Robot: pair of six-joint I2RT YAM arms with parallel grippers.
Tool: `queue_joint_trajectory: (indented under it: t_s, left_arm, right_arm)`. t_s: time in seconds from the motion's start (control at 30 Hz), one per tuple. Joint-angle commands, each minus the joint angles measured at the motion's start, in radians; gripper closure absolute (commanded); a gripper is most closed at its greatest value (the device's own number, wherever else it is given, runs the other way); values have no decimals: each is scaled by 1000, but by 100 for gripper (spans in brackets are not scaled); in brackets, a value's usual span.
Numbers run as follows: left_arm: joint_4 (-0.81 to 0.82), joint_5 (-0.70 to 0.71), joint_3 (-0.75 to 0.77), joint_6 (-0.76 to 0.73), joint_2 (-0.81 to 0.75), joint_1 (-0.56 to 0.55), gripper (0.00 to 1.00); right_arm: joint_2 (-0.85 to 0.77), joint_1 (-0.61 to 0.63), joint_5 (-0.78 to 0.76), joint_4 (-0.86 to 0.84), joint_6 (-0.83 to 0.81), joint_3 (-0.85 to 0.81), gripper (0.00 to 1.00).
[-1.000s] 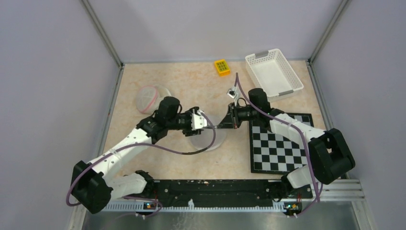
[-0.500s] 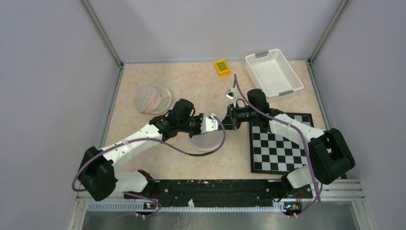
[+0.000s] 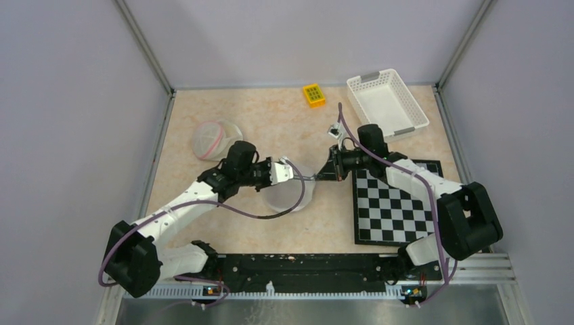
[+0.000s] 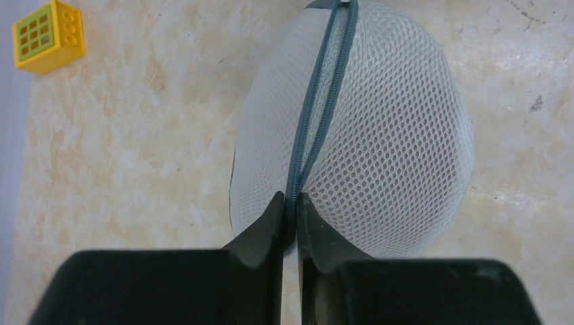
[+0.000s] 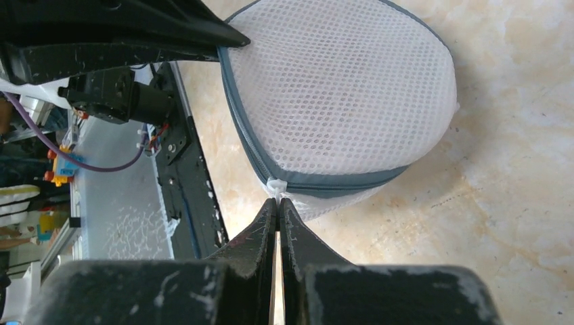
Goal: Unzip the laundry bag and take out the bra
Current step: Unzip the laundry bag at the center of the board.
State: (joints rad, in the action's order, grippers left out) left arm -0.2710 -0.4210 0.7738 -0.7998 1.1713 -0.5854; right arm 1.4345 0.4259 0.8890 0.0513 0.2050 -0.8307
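Observation:
The laundry bag (image 3: 289, 194) is a round white mesh pouch with a grey zipper (image 4: 318, 115). It is held on edge between both grippers at the table's middle. My left gripper (image 3: 287, 171) is shut on the bag's zipper seam, as the left wrist view (image 4: 290, 203) shows. My right gripper (image 3: 325, 175) is shut on the white zipper pull (image 5: 276, 185) at the bag's opposite edge. The zipper looks open between my two grippers. The mesh (image 5: 338, 88) looks plain white; the bra is hidden.
A second round mesh pouch with pink inside (image 3: 215, 139) lies at the back left. A yellow block (image 3: 313, 95) and a white basket (image 3: 386, 105) stand at the back. A small camera is mounted on the right gripper. A checkerboard mat (image 3: 396, 203) lies on the right.
My left gripper swung right with the bag, then came back left. My right gripper shifted slightly right. The bag now stands more on edge between them.

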Motion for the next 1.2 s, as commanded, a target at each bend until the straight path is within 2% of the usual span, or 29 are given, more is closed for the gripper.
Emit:
queue_joint_trajectory:
  t_s: [0.0,0.1,0.2,0.27,0.4,0.57,0.67,0.87,1.0,1.17]
  left_arm:
    - [-22,-54,40,5,-12,37,78]
    - [-66,-158,77,-3,-16,27,56]
    - [-88,-165,104,13,-26,-17,43]
    - [-94,-161,124,31,-24,-39,38]
    - [-100,-158,170,77,14,-76,37]
    - [-99,-149,197,97,62,-106,43]
    - [-97,-129,183,94,68,-106,51]
    - [-97,-32,147,89,34,-106,82]
    - [-95,35,116,71,7,-104,98]
    - [-91,54,64,43,-20,-76,100]
  right_arm:
    - [-50,-7,46,-41,21,15,100]
    - [-53,21,46,-71,50,9,100]
    - [-48,45,53,-109,92,4,100]
    - [-45,56,54,-127,115,-4,100]
    - [-42,79,55,-142,139,-18,100]
    - [-40,89,53,-145,154,-31,100]
    - [-40,89,50,-135,147,-32,100]
    - [-42,83,44,-110,122,-25,100]
    - [-38,60,46,-97,110,-23,100]
    - [-36,20,44,-56,63,-27,100]
